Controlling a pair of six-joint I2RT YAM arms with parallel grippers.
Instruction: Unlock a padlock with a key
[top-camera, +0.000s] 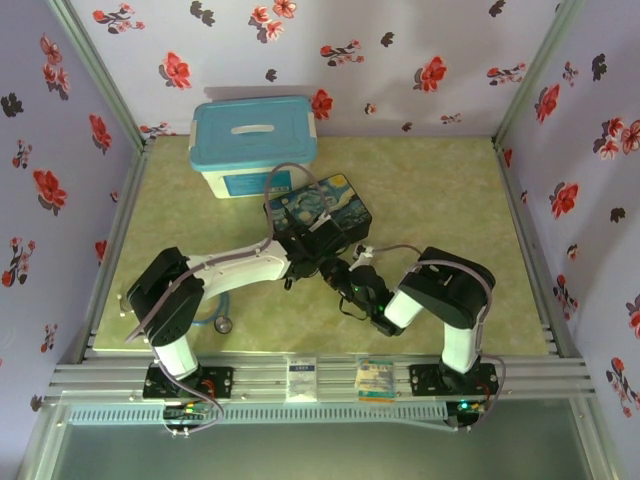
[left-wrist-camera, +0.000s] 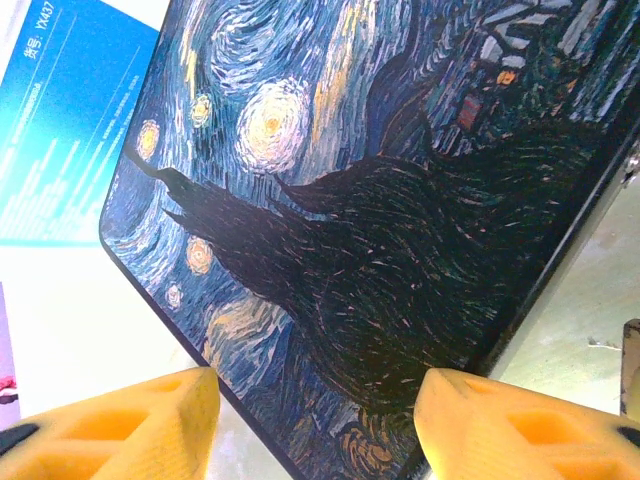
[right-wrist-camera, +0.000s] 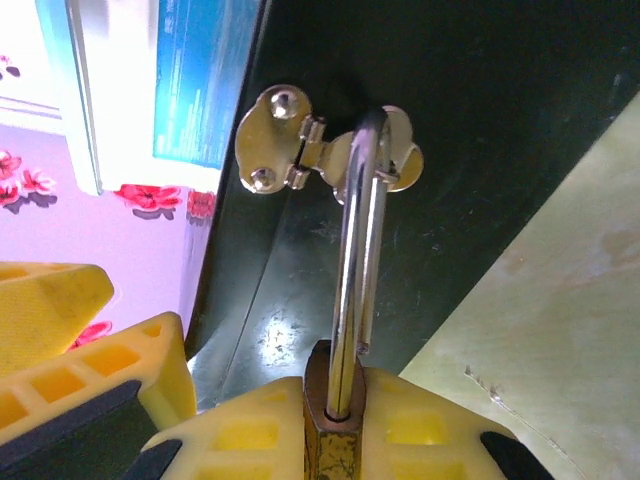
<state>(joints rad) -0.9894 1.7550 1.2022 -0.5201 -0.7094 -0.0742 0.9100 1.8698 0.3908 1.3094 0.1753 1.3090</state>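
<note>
Right gripper (right-wrist-camera: 320, 420) tight around padlock (right-wrist-camera: 348, 290) on hasp (right-wrist-camera: 290, 145) of painted box (left-wrist-camera: 380, 250); left gripper (left-wrist-camera: 315, 420) agape above it.

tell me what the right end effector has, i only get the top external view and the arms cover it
Observer: The right end effector is shut on the padlock, clamping its brass body.
Operator: is the lock on anything
Observer: Its shackle hooks into the silver hasp on the dark side of the painted box.
Operator: and the left one
Observer: The left end effector hangs over the box's painted lid, fingers apart, nothing between them.
</note>
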